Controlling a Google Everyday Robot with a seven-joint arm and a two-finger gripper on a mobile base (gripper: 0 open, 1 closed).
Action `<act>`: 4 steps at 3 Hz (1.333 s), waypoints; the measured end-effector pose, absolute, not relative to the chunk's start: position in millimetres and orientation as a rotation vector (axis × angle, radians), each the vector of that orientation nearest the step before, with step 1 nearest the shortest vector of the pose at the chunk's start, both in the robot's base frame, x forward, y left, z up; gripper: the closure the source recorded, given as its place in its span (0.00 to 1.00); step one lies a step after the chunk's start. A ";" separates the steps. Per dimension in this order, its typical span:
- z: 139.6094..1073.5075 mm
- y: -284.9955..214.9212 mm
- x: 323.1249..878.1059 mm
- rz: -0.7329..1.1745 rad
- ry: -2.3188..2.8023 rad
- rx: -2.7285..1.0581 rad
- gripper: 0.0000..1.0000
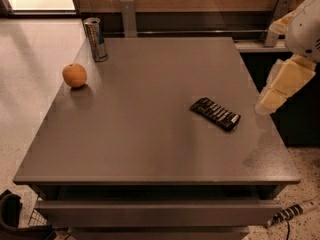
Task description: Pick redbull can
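The redbull can (95, 39), a slim silvery can with dark panels, stands upright at the far left corner of the grey table (150, 144). An orange fruit (74, 75) lies in front of it by the left edge. My gripper (272, 96) hangs past the table's right edge, cream-coloured and pointing down-left, far from the can and holding nothing that I can see.
A dark flat snack packet (215, 113) lies right of the table's centre, close to the gripper. A wooden wall with metal brackets (128, 17) runs behind the table. A dark counter (280, 84) stands at the right. A cable (290, 213) lies on the floor at the lower right.
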State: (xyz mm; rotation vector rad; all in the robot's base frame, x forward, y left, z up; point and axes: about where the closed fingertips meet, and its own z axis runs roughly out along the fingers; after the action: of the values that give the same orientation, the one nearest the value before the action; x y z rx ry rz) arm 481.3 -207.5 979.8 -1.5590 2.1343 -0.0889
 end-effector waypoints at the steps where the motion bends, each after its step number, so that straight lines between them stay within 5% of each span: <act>1: 967.5 -187.7 519.0 0.020 2.047 -1.422 0.00; 4: 985.1 -102.8 636.0 0.164 1.710 -1.063 0.00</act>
State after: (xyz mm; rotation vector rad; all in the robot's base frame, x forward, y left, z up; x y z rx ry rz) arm 636.0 -102.8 985.1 -1.0632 1.7104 0.1643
